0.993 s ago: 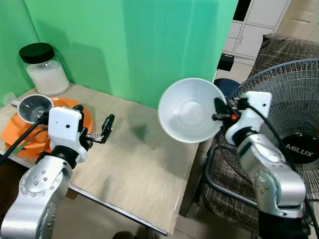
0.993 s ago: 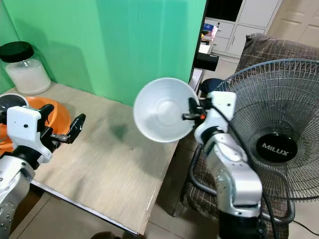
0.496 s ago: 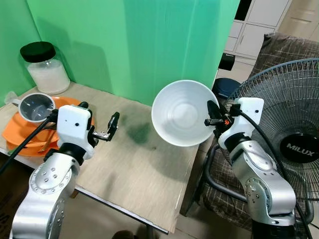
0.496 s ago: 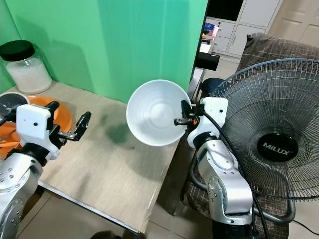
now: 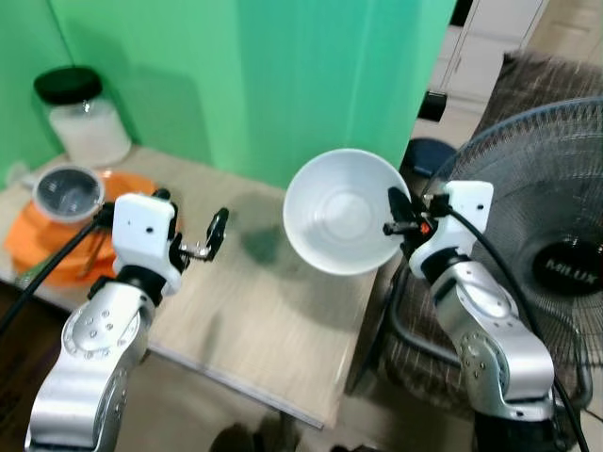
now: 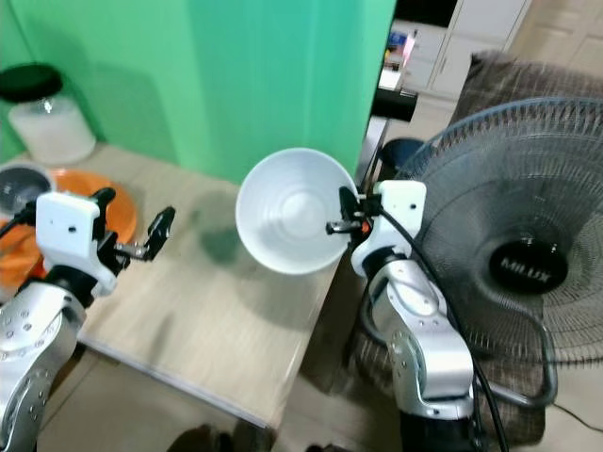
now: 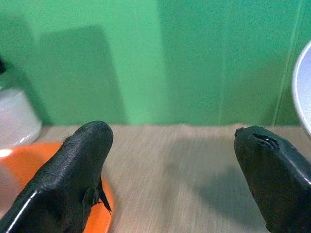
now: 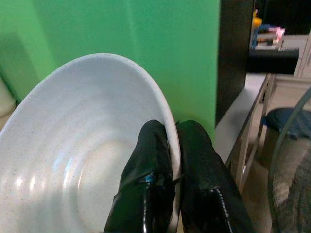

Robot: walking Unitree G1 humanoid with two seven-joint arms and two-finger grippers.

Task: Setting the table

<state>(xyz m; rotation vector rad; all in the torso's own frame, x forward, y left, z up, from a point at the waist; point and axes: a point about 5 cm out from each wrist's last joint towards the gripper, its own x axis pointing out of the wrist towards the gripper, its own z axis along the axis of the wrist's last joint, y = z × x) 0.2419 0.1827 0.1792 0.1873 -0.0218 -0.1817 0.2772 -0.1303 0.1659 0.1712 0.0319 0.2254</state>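
Bowl (image 5: 343, 210) above wooden table (image 5: 254, 311), green backdrop (image 5: 283, 75)

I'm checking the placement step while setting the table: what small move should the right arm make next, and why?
Probably keep the white ceramic bowl up as the robot backs away from the bare wooden tabletop: the right gripper pinches its rim, holding it tilted in the air above the table's right end.
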